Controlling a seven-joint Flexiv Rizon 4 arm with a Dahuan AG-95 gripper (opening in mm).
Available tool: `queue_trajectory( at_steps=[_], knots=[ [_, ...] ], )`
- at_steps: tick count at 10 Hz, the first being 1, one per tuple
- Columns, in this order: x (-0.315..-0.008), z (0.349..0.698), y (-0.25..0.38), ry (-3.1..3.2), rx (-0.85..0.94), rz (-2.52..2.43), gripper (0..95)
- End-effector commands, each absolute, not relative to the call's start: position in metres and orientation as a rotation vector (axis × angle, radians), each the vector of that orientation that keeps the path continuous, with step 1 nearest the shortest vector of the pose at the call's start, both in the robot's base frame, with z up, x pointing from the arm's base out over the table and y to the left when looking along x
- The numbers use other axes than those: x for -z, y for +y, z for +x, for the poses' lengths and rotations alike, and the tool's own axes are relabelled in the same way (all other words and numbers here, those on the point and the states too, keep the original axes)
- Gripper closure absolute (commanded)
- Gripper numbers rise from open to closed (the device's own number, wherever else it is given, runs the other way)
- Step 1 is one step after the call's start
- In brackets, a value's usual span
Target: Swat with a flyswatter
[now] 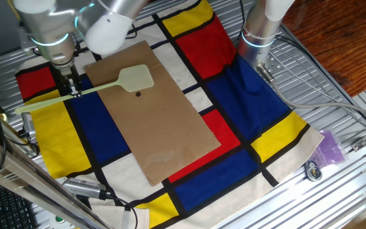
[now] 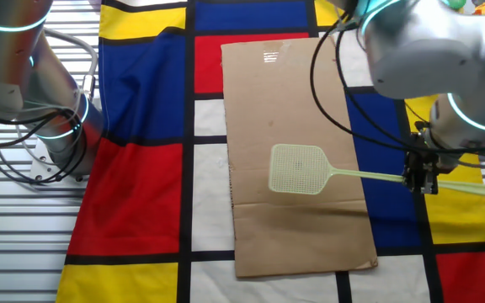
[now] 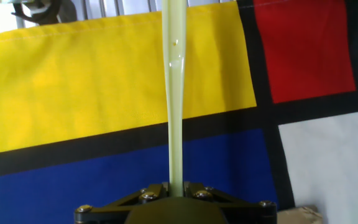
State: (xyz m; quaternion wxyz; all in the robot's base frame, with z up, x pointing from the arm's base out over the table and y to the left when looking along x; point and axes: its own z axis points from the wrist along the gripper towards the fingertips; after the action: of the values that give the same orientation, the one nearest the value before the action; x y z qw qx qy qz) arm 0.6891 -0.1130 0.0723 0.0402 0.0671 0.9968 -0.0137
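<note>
From one fixed view: swatter [image 1: 134, 78] held by its handle in the gripper [image 1: 74, 89], head over the brown sheet [image 1: 164, 117] near a dark spot [image 1: 138, 95]. From the other: head [image 2: 297, 168] apparently raised above the sheet. From the hand view: clenched on the handle [image 3: 176, 93]; mid-swat, probably calling for a downward flick onto the spot.

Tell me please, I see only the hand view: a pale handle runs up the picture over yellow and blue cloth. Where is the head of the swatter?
Observer: The flyswatter head is over the brown sheet, near its middle.
Operator: Is there something on the sheet under it?
Observer: One small dark spot beside the head, seen in one fixed view.
Operator: Where on the handle does the gripper hold?
Observer: The gripper is shut on the handle near its middle, with a long end sticking out behind it.
</note>
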Motion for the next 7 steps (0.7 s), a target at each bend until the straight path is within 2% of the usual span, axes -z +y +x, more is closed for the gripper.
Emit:
queue_trajectory(
  at_steps=[1,7],
  knots=[
    [-0.067,0.69,-0.113,3.041,0.05,0.181,95.0],
    [-0.056,0.691,-0.115,2.921,0.041,0.181,95.0]
  ],
)
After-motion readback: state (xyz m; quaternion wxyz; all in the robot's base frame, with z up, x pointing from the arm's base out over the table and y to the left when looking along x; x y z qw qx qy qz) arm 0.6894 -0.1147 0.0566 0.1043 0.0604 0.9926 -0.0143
